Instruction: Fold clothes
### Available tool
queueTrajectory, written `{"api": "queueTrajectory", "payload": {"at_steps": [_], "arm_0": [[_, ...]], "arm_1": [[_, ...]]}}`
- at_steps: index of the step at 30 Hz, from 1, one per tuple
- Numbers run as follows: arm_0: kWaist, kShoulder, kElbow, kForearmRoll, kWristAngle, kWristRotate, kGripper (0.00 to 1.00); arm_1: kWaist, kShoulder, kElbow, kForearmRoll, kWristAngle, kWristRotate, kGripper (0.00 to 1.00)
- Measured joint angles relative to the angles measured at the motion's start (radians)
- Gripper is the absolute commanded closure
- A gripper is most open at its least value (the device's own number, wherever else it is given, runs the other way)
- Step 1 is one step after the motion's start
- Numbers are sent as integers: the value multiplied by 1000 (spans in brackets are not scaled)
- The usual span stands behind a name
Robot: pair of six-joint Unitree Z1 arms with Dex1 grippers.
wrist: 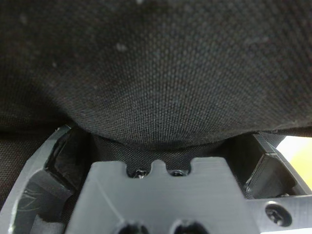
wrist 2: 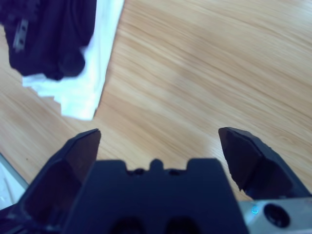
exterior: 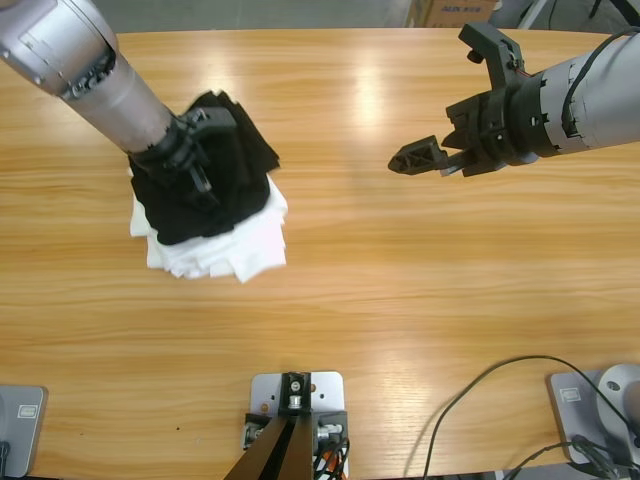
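Observation:
The black polo shirt lies bunched on top of a stack of white garments at the table's left. My left gripper is pressed down into the black shirt. In the left wrist view the black cloth fills the picture and bulges between the wide-apart jaws of the left gripper. My right gripper hangs open over bare wood at the right, well apart from the pile. The right wrist view has the right gripper holding nothing, with the black shirt and white garments at the upper left.
The wooden table stretches bare between the pile and the right arm. A black cable loops at the front right. A cardboard box stands beyond the far edge.

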Motion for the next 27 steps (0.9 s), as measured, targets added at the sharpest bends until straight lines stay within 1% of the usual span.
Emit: {"api": "queueTrajectory", "payload": {"at_steps": [5,11,15,23,27], "arm_0": [[101,29,-59,15,32,-95,9],[234,89,-181,35,125,-205,4],[329,169,-341,116,150,-263,4],[462,350,-727,347,153,-431,4],[519,419,-878,403,153,-456,4]], "arm_1": [[-4,0,2,0,0,0,4],[-10,-1,12,0,0,0,4],[-12,-2,24,0,0,0,4],[-13,-2,49,0,0,0,4],[-13,-2,49,0,0,0,4]]}}
